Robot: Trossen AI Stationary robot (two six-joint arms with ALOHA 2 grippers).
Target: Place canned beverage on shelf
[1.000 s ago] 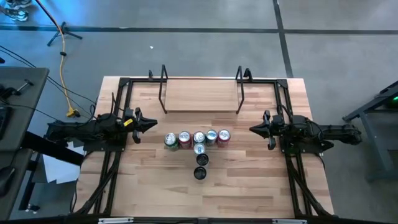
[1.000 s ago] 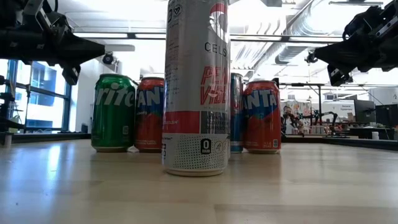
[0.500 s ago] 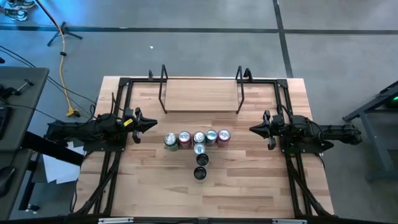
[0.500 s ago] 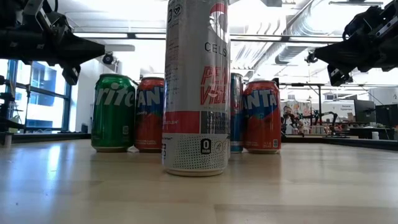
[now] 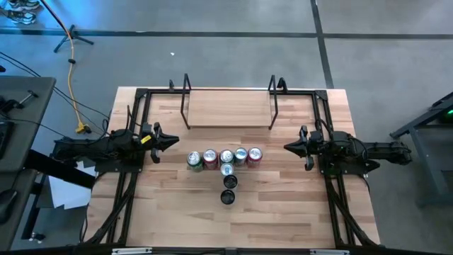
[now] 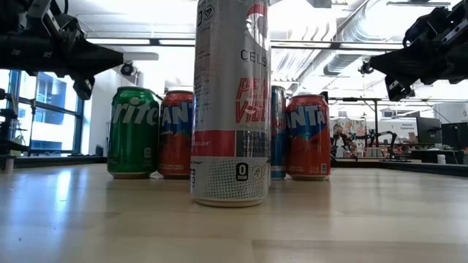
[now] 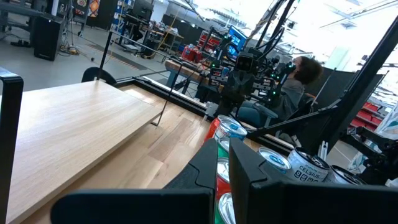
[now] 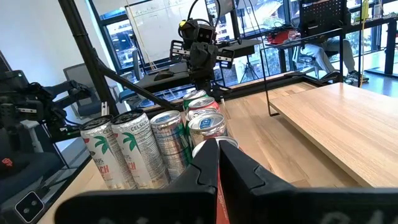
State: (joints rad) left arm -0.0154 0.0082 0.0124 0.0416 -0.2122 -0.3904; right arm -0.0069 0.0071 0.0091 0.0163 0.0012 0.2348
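Observation:
Several cans stand upright on the wooden tabletop [image 5: 177, 212]. One row [image 5: 225, 156] runs left to right, and a short column [image 5: 228, 184] leads from it toward the near edge. In the low view a tall silver can [image 6: 230, 102] stands nearest, with a green can [image 6: 134, 131] and orange cans [image 6: 308, 135] behind it. The shelf [image 5: 228, 108], a pale board with black wire uprights [image 5: 186, 99], stands at the far edge with nothing on it. My left gripper [image 5: 174, 141] is shut, left of the row. My right gripper [image 5: 287, 146] is shut, right of the row. Both hover above the table.
Black frame rails [image 5: 134, 127] run along the table's left and right sides under each arm. Free tabletop lies between the can row and the shelf [image 7: 74, 130]. A person [image 7: 303, 73] sits beyond the table in the room.

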